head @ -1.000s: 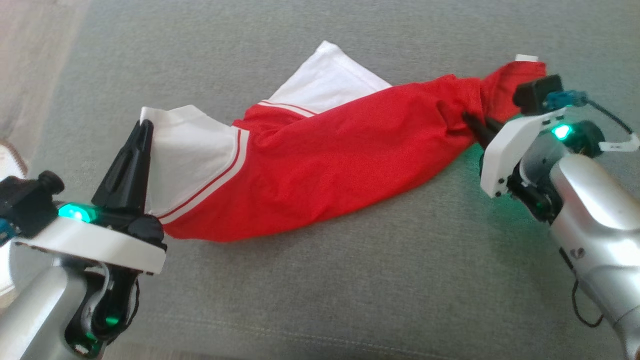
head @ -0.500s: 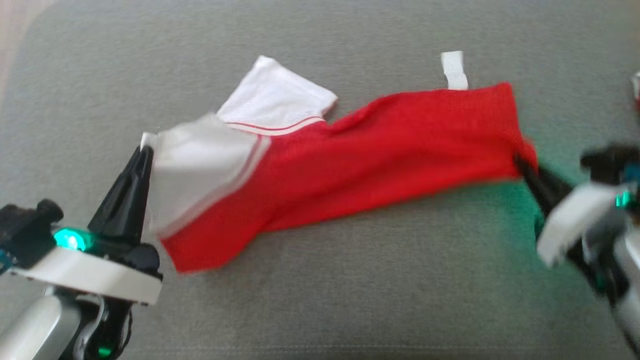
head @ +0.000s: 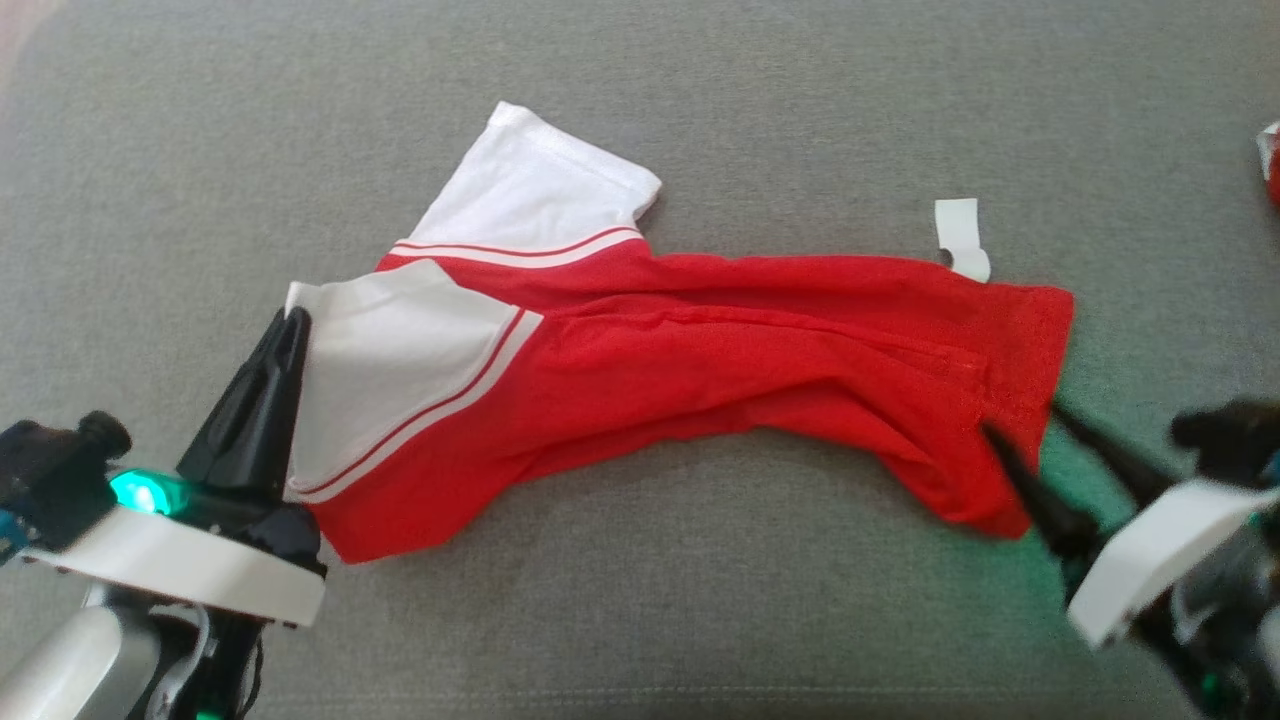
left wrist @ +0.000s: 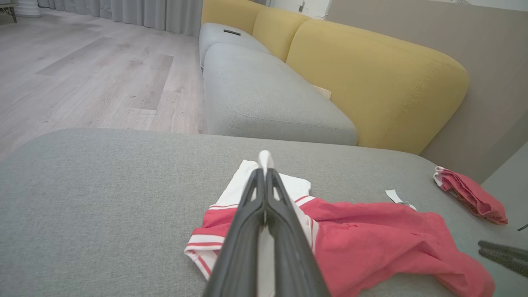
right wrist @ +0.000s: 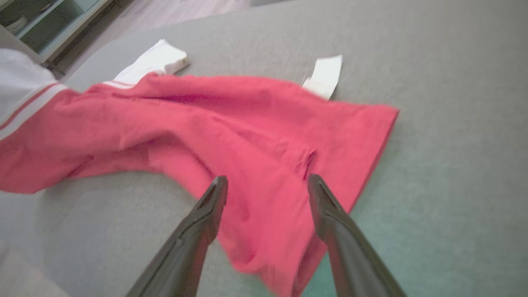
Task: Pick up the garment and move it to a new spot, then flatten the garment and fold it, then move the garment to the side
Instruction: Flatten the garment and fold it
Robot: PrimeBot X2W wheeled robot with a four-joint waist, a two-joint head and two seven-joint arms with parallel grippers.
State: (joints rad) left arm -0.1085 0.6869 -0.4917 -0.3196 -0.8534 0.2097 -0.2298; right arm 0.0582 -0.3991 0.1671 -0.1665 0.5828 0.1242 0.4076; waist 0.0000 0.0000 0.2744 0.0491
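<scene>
The garment [head: 700,370] lies stretched across the grey cushion [head: 640,620], its white sleeve pinched tight in the left gripper [head: 293,320]. The red hem corner sits right under the right gripper [head: 1025,422], whose fingers stand spread wide, gripping nothing. Yellow backrests [left wrist: 371,82] and a wooden floor [left wrist: 82,74] lie beyond. Both arms reach in low from the near corners, fingers angled toward the cloth

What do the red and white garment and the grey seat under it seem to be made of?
The garment looks like a soft, thin knit, perhaps cotton jersey, with a matte finish: it lies limp and creases easily. The cushion looks like woven upholstery cloth, matte and slightly flecked, with a fine, even texture.
</scene>
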